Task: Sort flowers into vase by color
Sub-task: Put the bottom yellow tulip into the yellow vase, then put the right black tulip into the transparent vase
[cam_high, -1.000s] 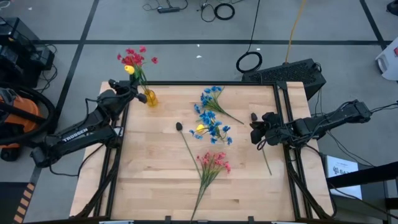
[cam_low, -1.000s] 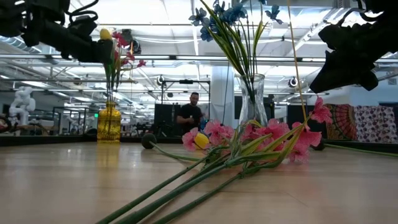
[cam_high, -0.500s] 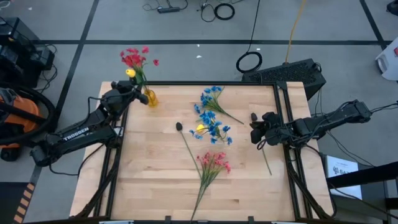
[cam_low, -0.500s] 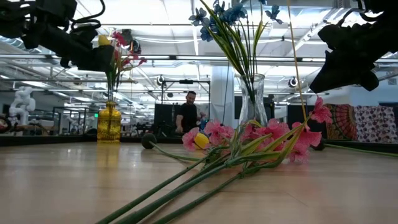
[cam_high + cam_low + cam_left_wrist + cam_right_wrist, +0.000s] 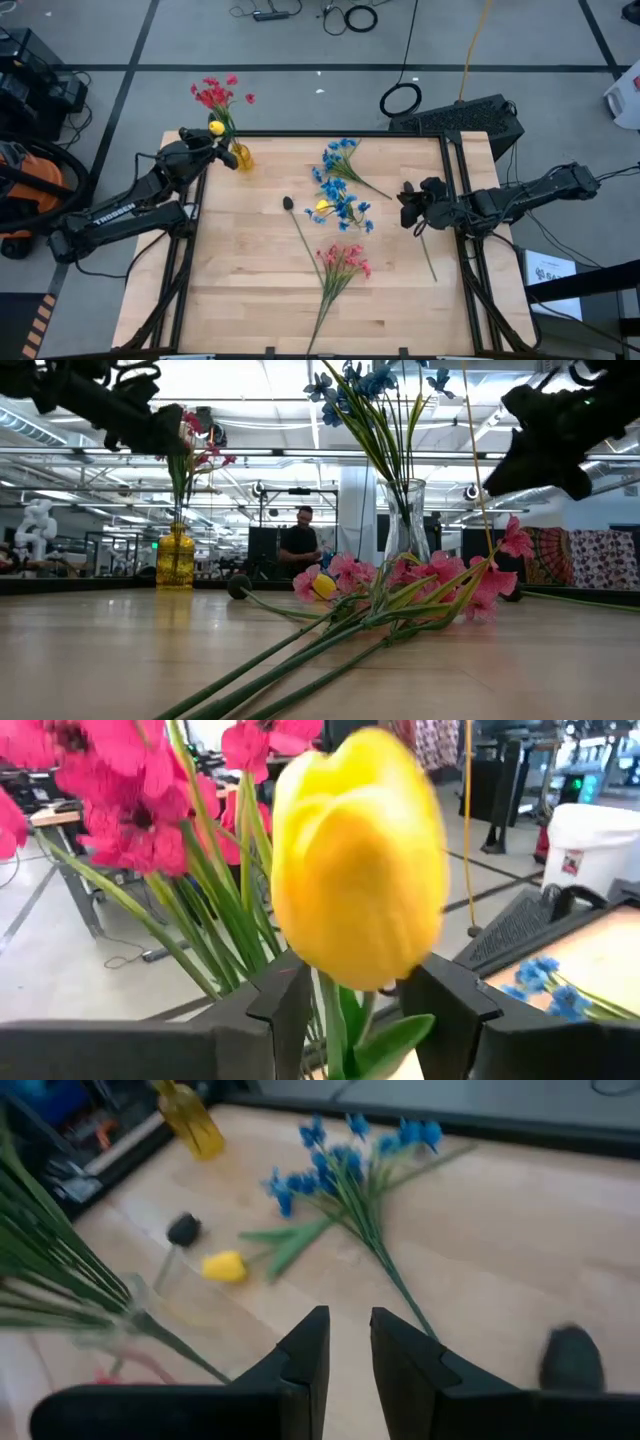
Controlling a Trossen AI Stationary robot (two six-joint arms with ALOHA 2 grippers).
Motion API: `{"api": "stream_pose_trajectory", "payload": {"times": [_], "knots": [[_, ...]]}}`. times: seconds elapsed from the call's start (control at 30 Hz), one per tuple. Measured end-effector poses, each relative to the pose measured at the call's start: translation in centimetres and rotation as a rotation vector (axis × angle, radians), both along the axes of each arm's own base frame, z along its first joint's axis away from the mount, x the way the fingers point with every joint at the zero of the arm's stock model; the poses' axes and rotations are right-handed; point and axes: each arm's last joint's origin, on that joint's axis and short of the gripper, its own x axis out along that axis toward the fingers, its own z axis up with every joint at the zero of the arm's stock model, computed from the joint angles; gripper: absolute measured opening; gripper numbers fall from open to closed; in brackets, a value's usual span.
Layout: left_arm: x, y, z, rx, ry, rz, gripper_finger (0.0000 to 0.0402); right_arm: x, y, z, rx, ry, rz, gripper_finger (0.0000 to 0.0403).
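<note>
I count one red sprig (image 5: 217, 93) and one yellow tulip (image 5: 216, 127) standing in the yellow vase (image 5: 242, 157) at the table's far left corner. One blue sprig (image 5: 340, 185), one pink sprig (image 5: 343, 262), a second yellow bud (image 5: 322, 206) and two dark buds lie on the table (image 5: 250, 290); the other blue flowers stand in a clear glass vase. My left gripper (image 5: 368, 1010) hangs open around the tulip's stem without pinching it; the right gripper (image 5: 348, 1342) hovers near the right edge, fingers a narrow gap apart, holding nothing.

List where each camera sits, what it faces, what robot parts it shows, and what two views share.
High: above, straight down on the table; both arms, left pincer by the yellow vase.
Low: table height, facing the room; dark arms enter from above.
Left wrist: behind the fingers, open around the yellow tulip.
Right wrist: behind the right pincer, over the blue flowers.
Shared: the yellow vase shows in the high, low and right wrist views.
</note>
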Motion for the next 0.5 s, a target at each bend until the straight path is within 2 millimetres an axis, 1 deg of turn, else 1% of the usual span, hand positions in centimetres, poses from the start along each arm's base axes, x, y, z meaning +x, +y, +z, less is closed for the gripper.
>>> {"api": "stream_pose_trajectory", "payload": {"times": [0.2,0.3,0.5], "knots": [[0.0,-0.9,0.9,-0.065,0.079,-0.055,0.015,0.8,-1.1,0.9,-0.049,-0.062,-0.022,0.0068],[0.1,-1.4,0.9,-0.117,0.079,-0.077,0.015,1.0,-1.8,1.1,-0.037,-0.074,-0.032,0.0068],[-0.1,-2.4,0.7,-0.269,0.073,-0.078,0.015,1.2,-3.4,2.8,-0.026,-0.066,-0.016,0.0067]]}}
